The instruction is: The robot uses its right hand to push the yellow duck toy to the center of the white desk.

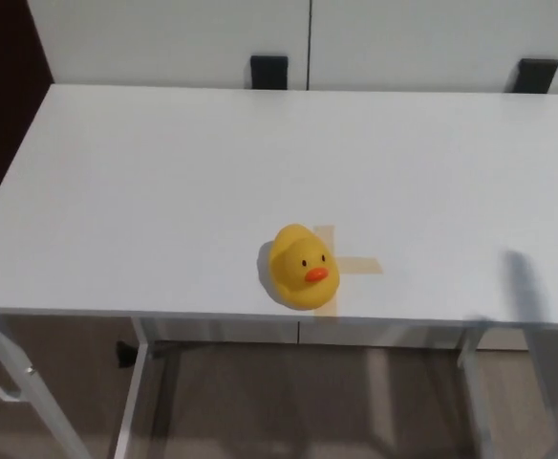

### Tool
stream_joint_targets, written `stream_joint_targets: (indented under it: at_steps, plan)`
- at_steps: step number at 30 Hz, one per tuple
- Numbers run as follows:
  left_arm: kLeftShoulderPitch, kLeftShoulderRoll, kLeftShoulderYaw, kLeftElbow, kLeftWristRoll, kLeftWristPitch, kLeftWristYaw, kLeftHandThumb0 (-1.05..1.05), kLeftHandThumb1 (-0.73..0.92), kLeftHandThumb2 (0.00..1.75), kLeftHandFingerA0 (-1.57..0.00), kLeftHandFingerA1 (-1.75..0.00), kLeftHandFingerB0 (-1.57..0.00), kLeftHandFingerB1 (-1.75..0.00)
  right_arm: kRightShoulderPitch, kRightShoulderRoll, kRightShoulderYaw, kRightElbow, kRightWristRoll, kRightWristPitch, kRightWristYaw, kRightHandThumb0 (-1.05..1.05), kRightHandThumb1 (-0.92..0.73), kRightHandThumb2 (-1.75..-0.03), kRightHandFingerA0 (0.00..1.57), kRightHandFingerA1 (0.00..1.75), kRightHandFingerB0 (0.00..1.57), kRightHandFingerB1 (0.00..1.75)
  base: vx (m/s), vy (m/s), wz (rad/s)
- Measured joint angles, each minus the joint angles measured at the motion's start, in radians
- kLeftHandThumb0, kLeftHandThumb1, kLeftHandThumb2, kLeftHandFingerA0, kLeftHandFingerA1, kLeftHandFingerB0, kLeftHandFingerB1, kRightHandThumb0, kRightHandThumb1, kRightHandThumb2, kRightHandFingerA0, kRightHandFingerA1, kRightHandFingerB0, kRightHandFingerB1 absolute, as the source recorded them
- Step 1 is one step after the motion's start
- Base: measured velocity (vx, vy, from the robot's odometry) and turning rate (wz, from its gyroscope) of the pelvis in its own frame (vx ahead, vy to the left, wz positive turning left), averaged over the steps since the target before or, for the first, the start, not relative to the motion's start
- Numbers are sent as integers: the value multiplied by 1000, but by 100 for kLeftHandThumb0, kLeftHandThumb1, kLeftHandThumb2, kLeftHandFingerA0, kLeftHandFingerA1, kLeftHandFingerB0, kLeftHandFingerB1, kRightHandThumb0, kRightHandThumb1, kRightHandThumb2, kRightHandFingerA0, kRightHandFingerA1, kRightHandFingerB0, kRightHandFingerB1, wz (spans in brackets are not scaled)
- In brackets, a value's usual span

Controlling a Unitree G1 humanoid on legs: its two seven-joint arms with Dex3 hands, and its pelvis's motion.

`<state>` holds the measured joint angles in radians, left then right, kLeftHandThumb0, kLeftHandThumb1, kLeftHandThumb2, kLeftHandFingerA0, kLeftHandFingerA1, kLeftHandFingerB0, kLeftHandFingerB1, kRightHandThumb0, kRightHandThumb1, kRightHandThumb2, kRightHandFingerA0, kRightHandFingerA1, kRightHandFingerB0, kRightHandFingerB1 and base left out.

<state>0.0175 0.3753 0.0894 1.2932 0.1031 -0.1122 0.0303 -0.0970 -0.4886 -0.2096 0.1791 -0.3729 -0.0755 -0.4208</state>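
Note:
The yellow duck toy [302, 267] with an orange beak sits upright near the front edge of the white desk [164, 182], a little left of the middle of its width. It rests on a pale tape cross [355, 264] stuck to the desk top, covering the cross's left part. Neither hand shows in the head view. Only a faint blurred shadow lies on the desk near the right front corner.
White cabinet fronts [164, 38] stand behind the desk, with two dark fittings [268, 70] at its back edge. Metal desk legs [11, 382] and a brown floor show below the front edge.

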Motion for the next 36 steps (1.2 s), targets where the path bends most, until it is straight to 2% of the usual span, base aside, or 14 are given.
stream_joint_targets:
  at_steps: [1, 2, 5, 6, 7, 9, 10, 13, 14, 19, 22, 24, 25, 36]
  plan:
    - [2, 0, 2, 1, 0, 0, 0, -9, 66, 69, -90, -70, -92, -62, 46, -33, -58, 33, 15, -13, 3, -63, -72, -80, 0, 39, 0, 15, 0, 0, 0]
    - [2, 0, 2, 1, 0, 0, 0, -9, 65, 70, -89, -71, -89, -66, 48, -35, -61, 35, 16, -14, 4, -36, -62, -88, 40, 74, 1, 44, 0, 0, 0]
    - [4, 1, 3, 2, 0, 1, 0, -9, 65, 70, -89, -71, -89, -66, 103, -81, -143, 149, 48, -49, 11, -36, -62, -88, 40, 74, 1, 44, 0, 0, 0]
    - [1, 0, 2, 1, 0, 1, 0, -8, 65, 71, -88, -67, -92, -64, 120, -91, -159, 207, 56, -59, 11, -27, -47, -117, 33, 79, 7, 60, 0, 0, 0]
    - [1, 0, 2, 1, 0, 1, 0, -14, 67, 62, -90, -73, -90, -62, 120, -91, -159, 207, 56, -59, 11, -12, -21, -132, 75, 63, 42, 56, 0, 0, 0]
    - [-1, 0, 2, 1, 0, 1, 0, -14, 67, 62, -90, -73, -90, -62, 149, -104, -186, 316, 70, -78, 12, -12, -21, -132, 75, 63, 42, 56, 0, 0, 0]
    - [-1, 0, 2, 1, 0, 1, 0, -10, 65, 71, -87, -69, -93, -65, 149, -104, -186, 316, 70, -78, 12, -11, -20, -134, 88, 61, 58, 59, 0, 0, 0]
    - [0, 0, 2, 2, 0, 1, 0, -10, 65, 71, -87, -69, -93, -65, 197, -105, -215, 464, 90, -110, 17, -11, -20, -134, 88, 61, 58, 59, 0, 0, 2]
    - [-1, 0, 2, 2, 0, 1, 0, -8, 65, 74, -88, -69, -94, -67, 207, -105, -220, 497, 95, -120, 19, -10, -21, -124, 101, 59, 82, 58, 0, 0, 0]
    - [-2, 2, 3, 1, 0, 1, 0, -10, 65, 72, -86, -65, -89, -63, 254, -102, -242, 682, 126, -176, 47, -8, -15, -134, 105, 57, 88, 59, 0, 0, 0]
    - [-1, 5, 5, 0, 0, 1, 0, -8, 64, 75, -87, -68, -93, -65, 270, -98, -253, 793, 151, -209, 91, -11, -24, -117, 99, 56, 86, 60, 0, 0, 0]
    - [-1, 7, 5, 1, 0, 1, 0, -8, 64, 75, -87, -68, -93, -65, 276, -98, -254, 848, 167, -222, 128, -11, -24, -117, 99, 56, 86, 60, 0, 0, 0]
    - [-1, 7, 5, 1, 0, 1, 0, -9, 65, 71, -89, -70, -90, -63, 276, -98, -254, 848, 167, -222, 128, -10, -19, -126, 100, 56, 85, 61, 0, 0, 0]
    - [-2, 9, 11, 1, -2, 1, 0, -12, 65, 74, -85, -64, -91, -65, 271, -101, -222, 992, 214, -245, 325, -12, -25, -121, 100, 57, 83, 60, 0, 0, 0]
